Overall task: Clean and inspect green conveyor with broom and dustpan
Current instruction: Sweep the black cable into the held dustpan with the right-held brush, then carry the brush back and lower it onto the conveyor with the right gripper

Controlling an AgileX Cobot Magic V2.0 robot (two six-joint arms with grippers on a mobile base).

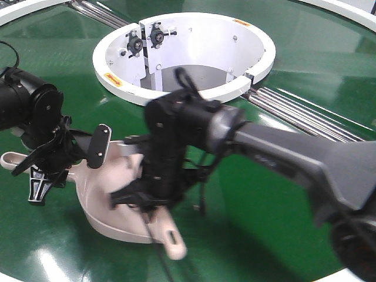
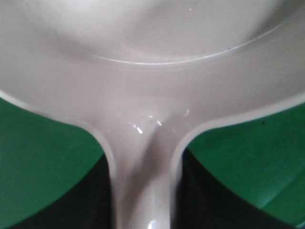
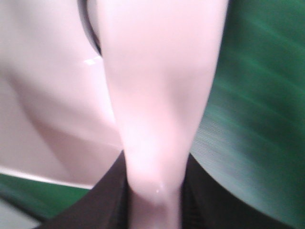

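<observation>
Front view: right gripper (image 1: 138, 197) motion-blurred — broom (image 1: 174, 242) bristles hidden behind it. Left wrist view: dustpan (image 2: 152, 71) scoop cut off top and sides; right wrist view soft throughout.

We can read no text, brand or number in any view. One small orange-and-yellow sticker (image 1: 111, 80) sits on the rim of the white round central ring (image 1: 194, 97) and a second sticker (image 1: 241, 22) opposite, both too blurred for us to read.

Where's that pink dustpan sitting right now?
In the front view the dustpan lies low and left of centre on the green conveyor, in front of the white central ring, its handle in the left gripper, with the broom across it.
</observation>
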